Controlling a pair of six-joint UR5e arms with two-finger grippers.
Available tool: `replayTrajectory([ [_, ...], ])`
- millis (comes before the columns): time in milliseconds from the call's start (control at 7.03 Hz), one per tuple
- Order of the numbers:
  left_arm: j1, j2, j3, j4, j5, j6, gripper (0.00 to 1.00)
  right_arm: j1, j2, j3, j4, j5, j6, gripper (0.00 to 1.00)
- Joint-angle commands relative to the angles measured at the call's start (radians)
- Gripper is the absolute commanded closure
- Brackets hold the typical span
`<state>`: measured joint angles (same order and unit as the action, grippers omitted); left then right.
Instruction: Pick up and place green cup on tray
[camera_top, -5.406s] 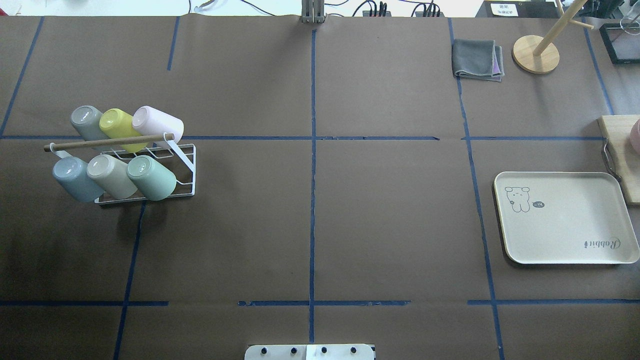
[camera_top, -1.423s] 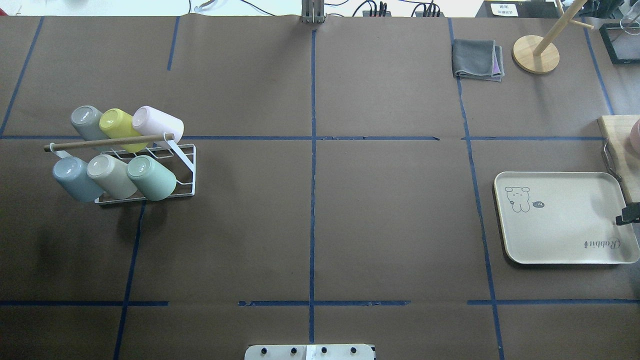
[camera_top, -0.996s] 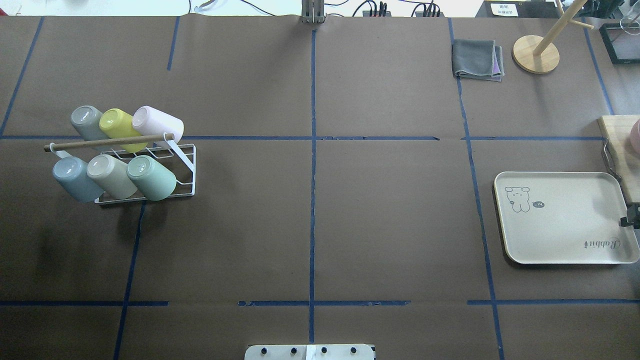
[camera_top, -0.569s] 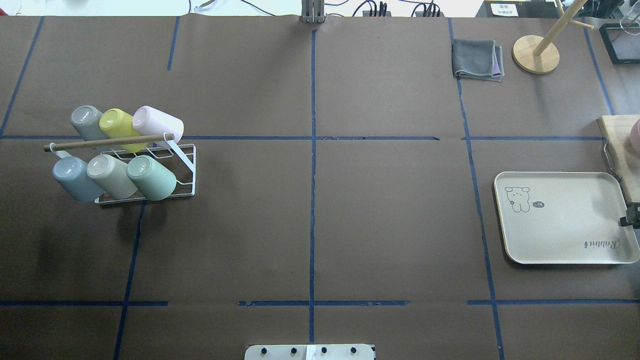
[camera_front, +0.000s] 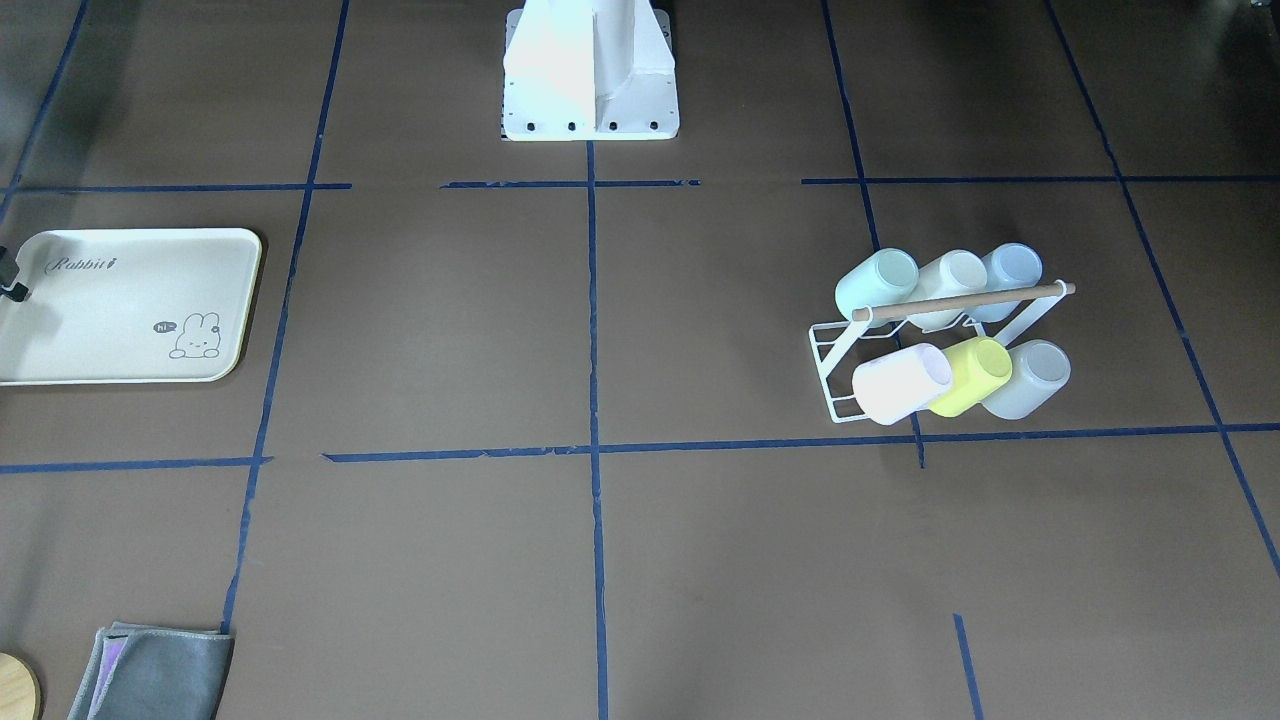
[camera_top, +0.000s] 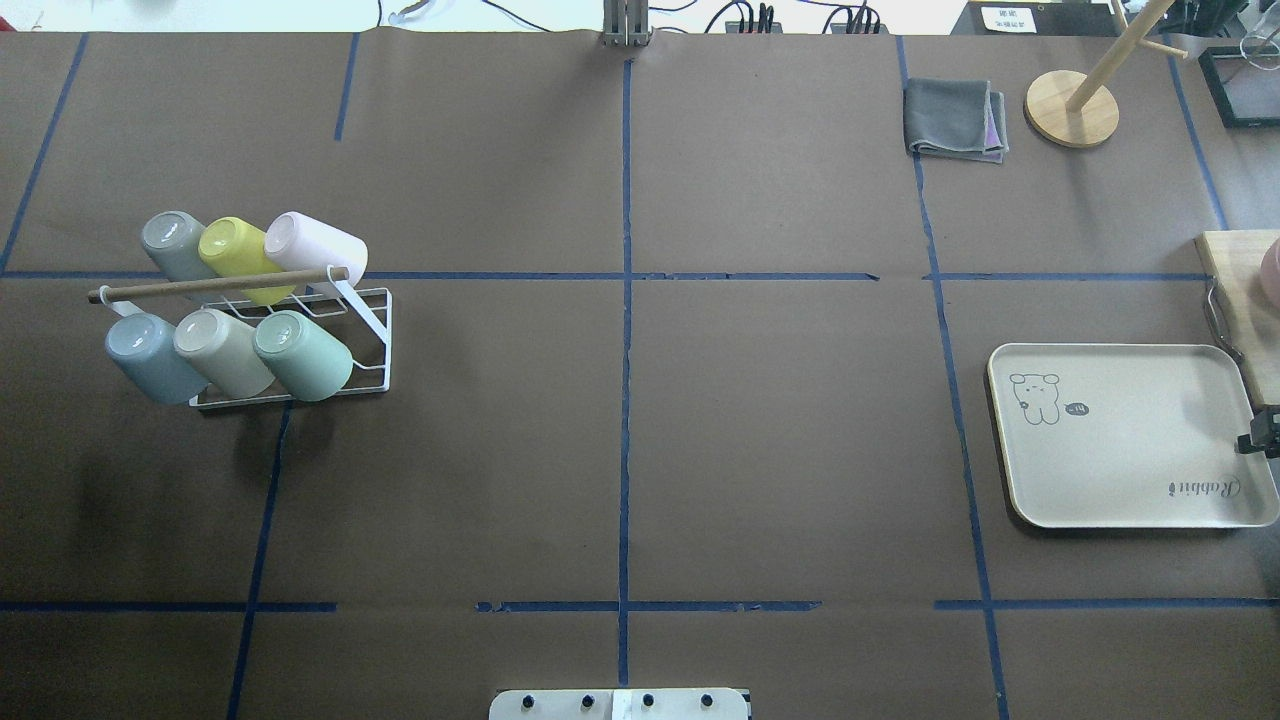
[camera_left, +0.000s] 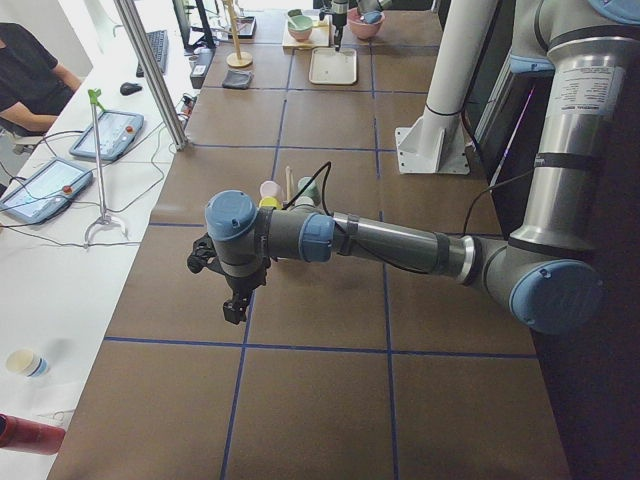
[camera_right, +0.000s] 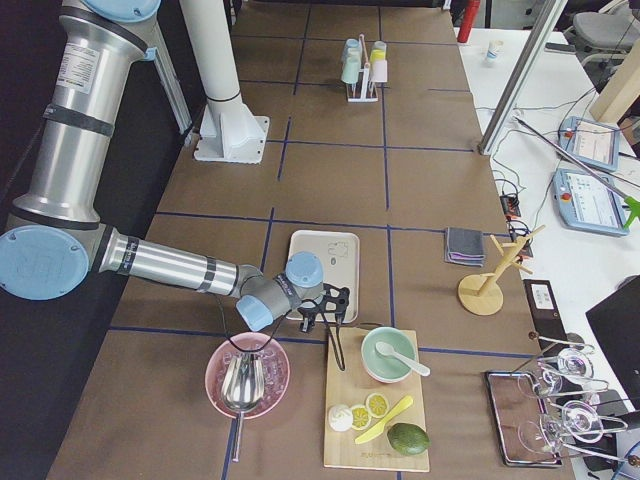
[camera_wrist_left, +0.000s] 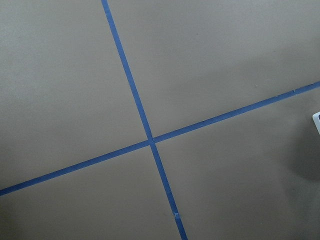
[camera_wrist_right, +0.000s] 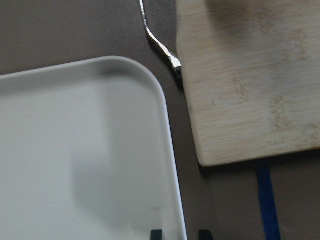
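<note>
Pale mint and matte, the green cup (camera_top: 300, 355) sits on the white wire rack (camera_top: 362, 316) way over at 9 o'clock in the overhead view. It's the rightmost of the near row, right after a pale blue cup (camera_top: 152, 358) and a beige cup (camera_top: 222, 352). It's tipped upside down on the rack. The flat base aims up toward roughly 10 o'clock and the mouth goes down toward 4, so the long axis runs 10-to-4.

The left gripper (camera_left: 236, 306) hangs over bare brown paper (camera_wrist_left: 225, 60), on the table-end side of the rack. Only the side camera catches it, so I can't tell how its jaws stand.

Over at 3 o'clock is the cream tray (camera_top: 1130, 460), well apart from the cup. The right gripper (camera_wrist_right: 179, 233) hovers above the tray's rim on the side next to the wooden cutting board (camera_wrist_right: 250, 75). Its jaws are parted a little, with the rim between them.
</note>
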<state>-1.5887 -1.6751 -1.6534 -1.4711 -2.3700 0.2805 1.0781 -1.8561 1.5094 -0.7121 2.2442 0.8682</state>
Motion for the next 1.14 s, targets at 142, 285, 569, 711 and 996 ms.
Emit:
replayTrajectory([
  [142,0.0,0.0,0.0,0.0,0.0,0.0,0.0,-0.004,-0.001,0.0,0.0,0.002,0.0,0.98],
  [285,0.0,0.002,-0.006,0.0,0.0,0.0,0.0,-0.006,0.0,0.0,0.0,0.002,0.0,1.0],
  [569,0.0,0.003,-0.019,0.0,0.0,0.0,0.0,-0.001,-0.014,0.008,0.067,0.008,-0.014,1.0],
  [711,0.0,0.003,-0.019,0.0,0.0,0.0,0.0,0.012,-0.02,0.006,0.139,0.041,-0.012,1.0],
  [996,0.0,0.005,-0.02,0.0,-0.002,0.0,0.0,0.141,-0.006,0.018,0.178,0.17,-0.012,1.0],
])
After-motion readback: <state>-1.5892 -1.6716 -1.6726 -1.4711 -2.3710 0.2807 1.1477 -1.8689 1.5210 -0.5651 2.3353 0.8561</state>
